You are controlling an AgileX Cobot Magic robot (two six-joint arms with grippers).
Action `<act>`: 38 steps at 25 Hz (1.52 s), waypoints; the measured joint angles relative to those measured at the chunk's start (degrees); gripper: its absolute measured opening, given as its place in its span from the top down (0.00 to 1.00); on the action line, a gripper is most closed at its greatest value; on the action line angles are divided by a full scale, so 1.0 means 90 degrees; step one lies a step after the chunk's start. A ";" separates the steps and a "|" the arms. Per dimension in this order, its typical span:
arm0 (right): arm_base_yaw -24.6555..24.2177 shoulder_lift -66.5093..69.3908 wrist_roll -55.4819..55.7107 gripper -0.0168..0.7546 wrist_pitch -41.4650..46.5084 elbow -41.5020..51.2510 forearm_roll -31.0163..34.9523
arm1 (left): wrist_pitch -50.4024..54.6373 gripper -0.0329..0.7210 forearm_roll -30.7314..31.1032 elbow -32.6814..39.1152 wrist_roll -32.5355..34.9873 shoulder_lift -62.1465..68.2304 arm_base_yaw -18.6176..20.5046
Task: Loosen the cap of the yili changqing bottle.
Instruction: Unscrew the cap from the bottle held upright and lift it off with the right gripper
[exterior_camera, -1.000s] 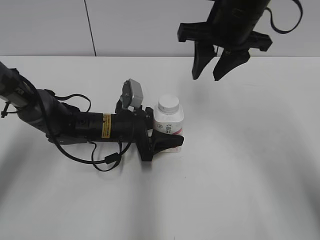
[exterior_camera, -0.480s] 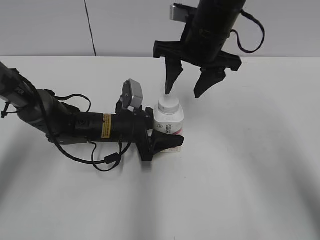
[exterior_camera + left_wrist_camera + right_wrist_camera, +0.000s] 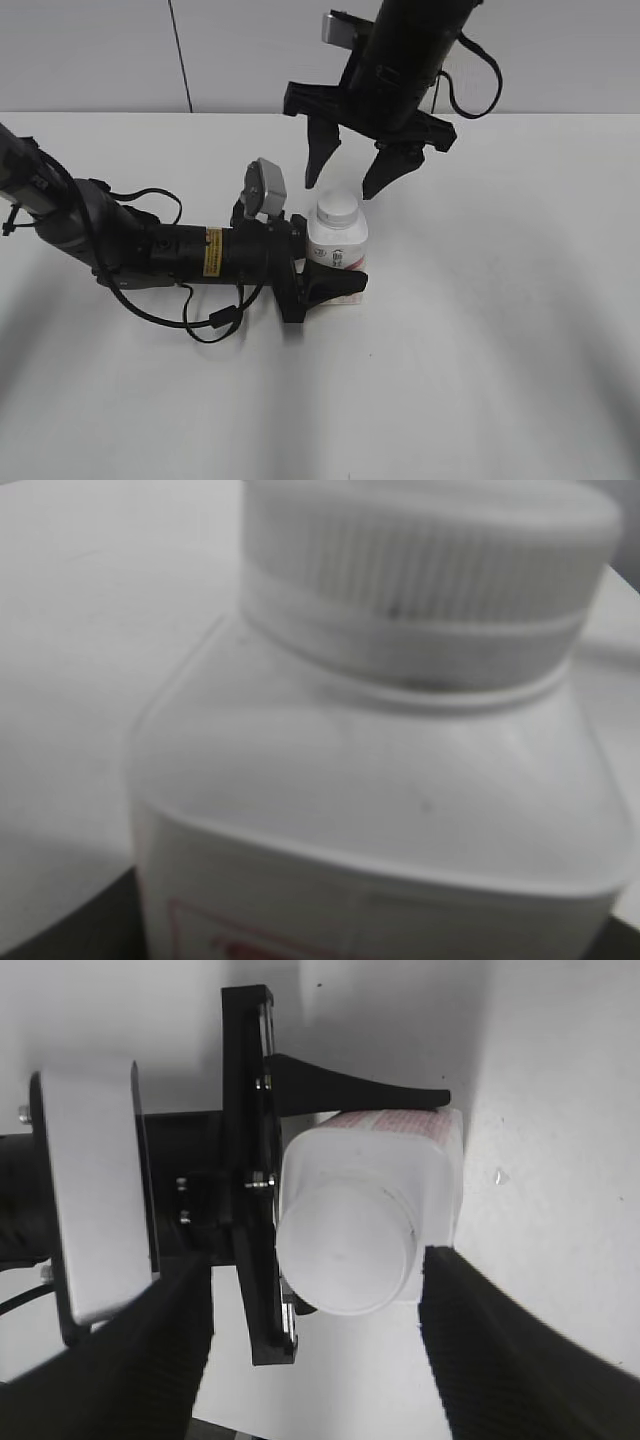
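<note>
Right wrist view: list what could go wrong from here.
1. The right tool is open and straddles the cap, but the cap sits nearer one finger; closing may nudge the bottle sideways.
2. The left tool holds the bottle low on its body, so twisting the cap might spin or tilt it.
3. One right finger hangs over the left arm's wrist camera; descending may clip it.

My matt black plastic claw [image 3: 348, 184]; ribbed white plastic cap [image 3: 430, 550], smooth semi-gloss bottle [image 3: 380, 810], matt white desk [image 3: 500, 330].
</note>
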 joint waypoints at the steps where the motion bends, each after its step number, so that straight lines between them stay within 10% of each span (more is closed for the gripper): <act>1: 0.0000 0.0015 0.0000 0.31 0.0001 0.0000 0.0000 | 0.0000 0.38 0.0000 0.0000 0.0000 0.0000 0.0000; 38: 0.0000 0.0406 0.0021 0.39 0.0025 -0.0007 -0.0072 | 0.0001 0.38 0.0000 0.0000 0.0000 0.0000 0.0000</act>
